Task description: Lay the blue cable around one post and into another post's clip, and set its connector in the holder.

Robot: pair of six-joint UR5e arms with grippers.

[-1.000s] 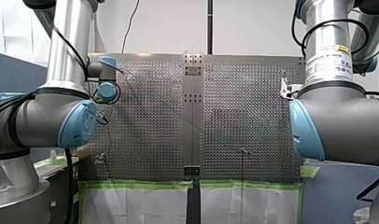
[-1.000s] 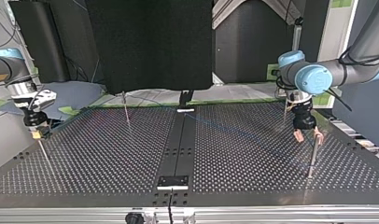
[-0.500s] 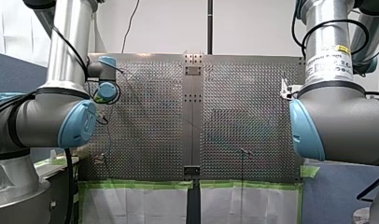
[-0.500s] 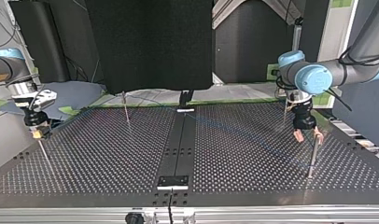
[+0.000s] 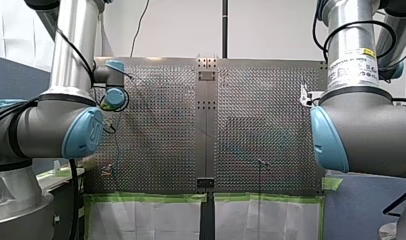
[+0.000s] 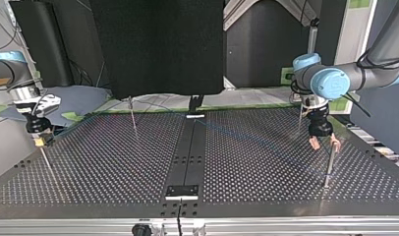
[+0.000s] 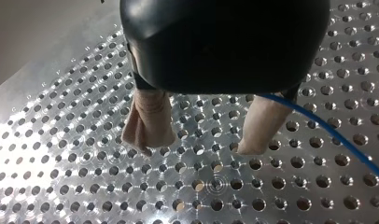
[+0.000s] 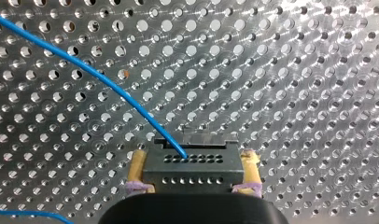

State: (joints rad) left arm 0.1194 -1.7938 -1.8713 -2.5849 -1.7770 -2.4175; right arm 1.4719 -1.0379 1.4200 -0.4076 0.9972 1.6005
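In the right wrist view a black connector (image 8: 193, 169) sits between the yellow pads of my right gripper (image 8: 193, 173), which is shut on it. The blue cable (image 8: 108, 86) runs out of the connector and away over the perforated plate. In the top view my right gripper (image 6: 39, 139) hangs low at the table's left edge, just above a thin post (image 6: 45, 160). At that view's right my left gripper (image 6: 324, 142) stands open next to a taller post (image 6: 329, 162). Its beige pads (image 7: 150, 121) hold nothing, and the blue cable (image 7: 327, 130) passes beside one finger.
A thin post (image 6: 132, 115) stands at the far left of the top view and another post (image 6: 299, 118) behind my left gripper. A black holder plate (image 6: 183, 191) lies on the centre strip near the front edge, and a second one (image 6: 195, 116) at the far end.
My right gripper with the connector has drifted very slightly toward the top view's right. My left arm has not moved.
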